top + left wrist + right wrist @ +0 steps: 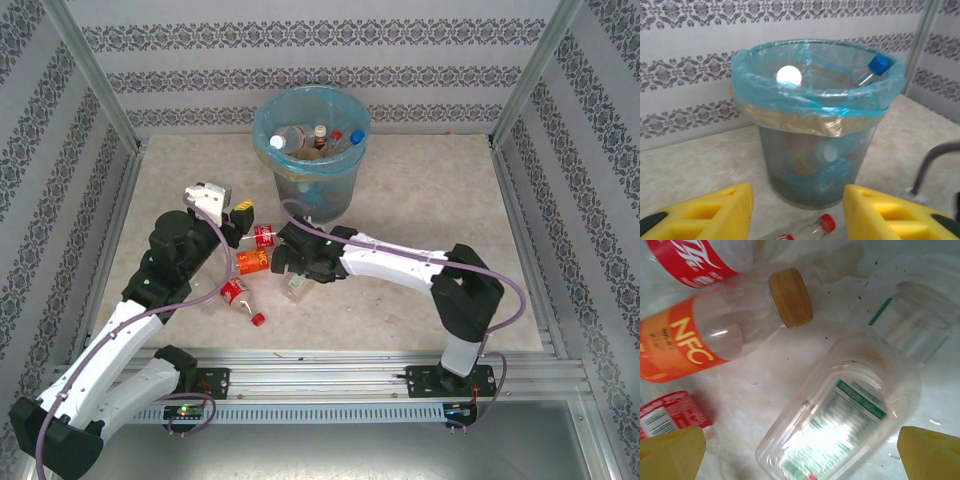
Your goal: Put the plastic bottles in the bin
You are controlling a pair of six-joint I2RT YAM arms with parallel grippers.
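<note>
Nearest the arm bases, on the pale table, a red-label bottle lies on its side with its red cap toward the near edge, apart from both claws. Just beyond it the right claw hangs low over a small cluster of bottles. Its yellow fingers are spread wide, and a clear bottle with green print lies on its side between them, slanting across the gap; neither finger can be seen touching it. To that bottle's left in the wrist view lies an orange-label bottle with a tan cap, its cap end near the clear bottle but apart from it. A second clear bottle lies just past the first. Farther out and to the left, the left claw is held clear of the table and points at the bin; its fingers stand apart with nothing pinched between them. Low in that gap a red-capped bottle lies on the table, below the fingers. Farthest off, near the back wall, the bin stands upright, lined with a blue bag. Several bottles lean inside it, among them a blue-capped bottle and a white-capped bottle.
</note>
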